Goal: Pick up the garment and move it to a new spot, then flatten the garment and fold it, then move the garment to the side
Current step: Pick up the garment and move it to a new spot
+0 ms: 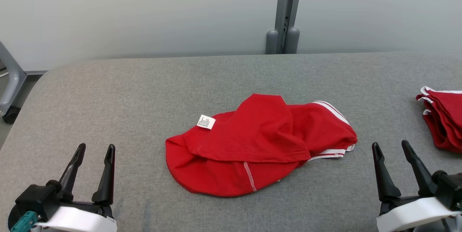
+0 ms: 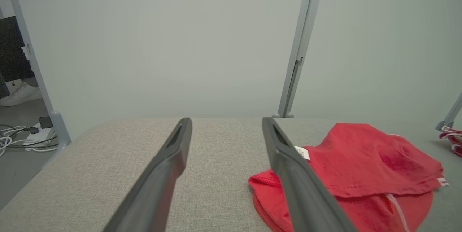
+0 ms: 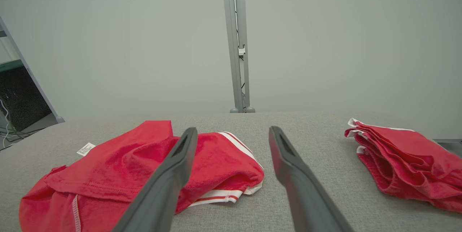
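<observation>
A red garment with white striped trim and a small white label lies crumpled in the middle of the grey padded table. It also appears at the lower right of the left wrist view as the garment, and at the lower left of the right wrist view as the garment. My left gripper rests open at the lower left, well clear of the cloth. At the lower right my right gripper stands open too, a short way right of the garment's striped edge. Nothing is between either pair of fingers.
A pile of folded red garments sits at the table's right edge, also seen as the pile. A grey post rises behind the table's far edge. Cables lie on the floor beyond the left edge.
</observation>
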`<state>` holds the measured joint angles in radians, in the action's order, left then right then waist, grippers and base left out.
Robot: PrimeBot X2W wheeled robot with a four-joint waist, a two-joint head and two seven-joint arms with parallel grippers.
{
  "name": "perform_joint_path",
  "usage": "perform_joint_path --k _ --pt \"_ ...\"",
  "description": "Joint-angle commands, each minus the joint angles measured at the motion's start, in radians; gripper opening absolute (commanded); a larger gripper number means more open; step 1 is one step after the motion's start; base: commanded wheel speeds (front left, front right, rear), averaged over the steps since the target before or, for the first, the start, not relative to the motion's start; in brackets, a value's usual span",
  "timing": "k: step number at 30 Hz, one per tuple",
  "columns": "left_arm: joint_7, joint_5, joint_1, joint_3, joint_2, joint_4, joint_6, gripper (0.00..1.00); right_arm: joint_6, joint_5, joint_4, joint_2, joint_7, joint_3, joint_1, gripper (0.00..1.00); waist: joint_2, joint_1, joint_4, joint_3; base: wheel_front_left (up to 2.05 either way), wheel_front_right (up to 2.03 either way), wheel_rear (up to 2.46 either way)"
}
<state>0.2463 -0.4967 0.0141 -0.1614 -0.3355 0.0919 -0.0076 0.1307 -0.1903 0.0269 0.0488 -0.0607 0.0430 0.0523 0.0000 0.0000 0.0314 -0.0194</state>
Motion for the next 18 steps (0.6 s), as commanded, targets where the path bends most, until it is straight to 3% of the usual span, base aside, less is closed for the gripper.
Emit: perform_joint_path --k 1,18 --pt "-0.002 0.003 0.01 0.001 -0.007 -0.006 0.007 1.0 0.0 -0.006 0.005 0.005 0.005 0.0 0.01 1.0 0.0 0.0 -0.002 0.005 0.0 0.0 0.0" --pt "-0.04 0.004 0.043 -0.008 -0.018 -0.061 0.043 1.0 0.0 -0.011 0.024 0.005 0.015 0.01 0.035 1.0 0.0 0.0 0.005 0.007 0.0 0.0 0.0"
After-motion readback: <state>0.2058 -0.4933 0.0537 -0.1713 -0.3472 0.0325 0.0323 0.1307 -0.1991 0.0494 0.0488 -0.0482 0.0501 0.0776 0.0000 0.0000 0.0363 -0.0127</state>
